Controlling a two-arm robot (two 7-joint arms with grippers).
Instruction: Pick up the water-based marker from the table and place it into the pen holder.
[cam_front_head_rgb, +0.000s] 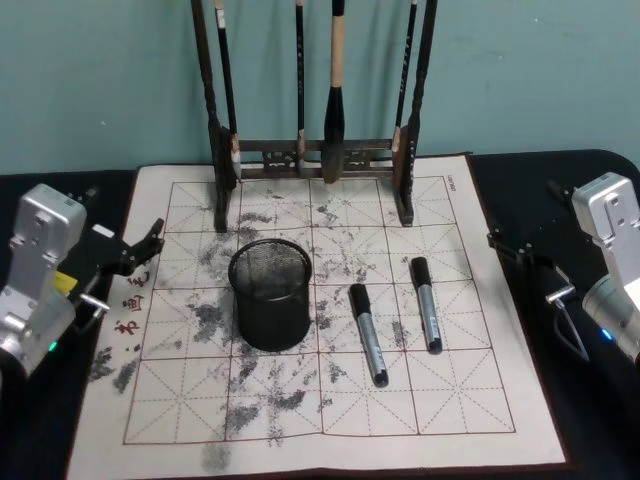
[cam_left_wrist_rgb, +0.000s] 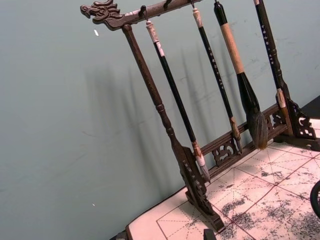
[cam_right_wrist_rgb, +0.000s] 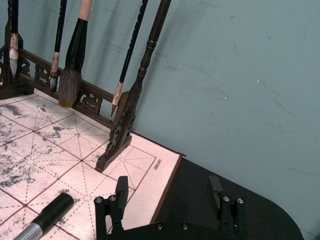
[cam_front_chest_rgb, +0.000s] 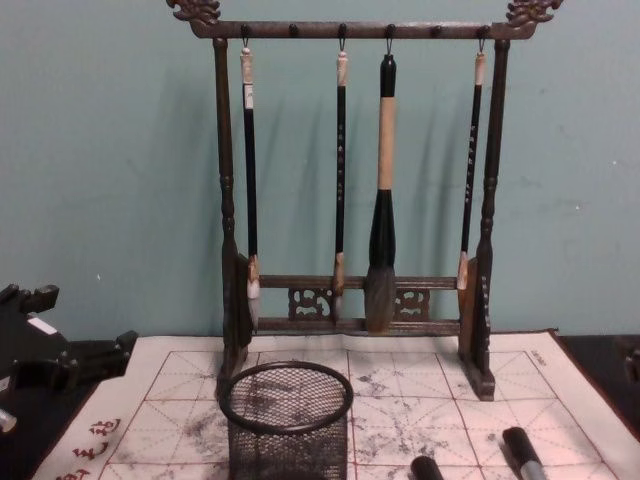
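Two black-capped, grey-barrelled markers lie side by side on the gridded mat, one (cam_front_head_rgb: 367, 335) just right of the pen holder and the other (cam_front_head_rgb: 427, 304) farther right. I cannot tell which is the water-based marker. The pen holder (cam_front_head_rgb: 270, 295) is a short black mesh cup standing upright mid-mat. My left gripper (cam_front_head_rgb: 140, 248) hovers open at the mat's left edge, well clear of the cup. My right gripper (cam_front_head_rgb: 525, 215) is open over the black table past the mat's right edge; in its wrist view its gripper (cam_right_wrist_rgb: 168, 187) stands apart from a marker cap (cam_right_wrist_rgb: 45, 220).
A tall dark wooden brush rack (cam_front_head_rgb: 315, 165) with several hanging brushes stands at the back of the mat (cam_front_head_rgb: 300, 420), behind the cup. The mat is stained with ink smudges. A teal wall closes off the back; black table surface (cam_front_head_rgb: 580, 400) flanks the mat.
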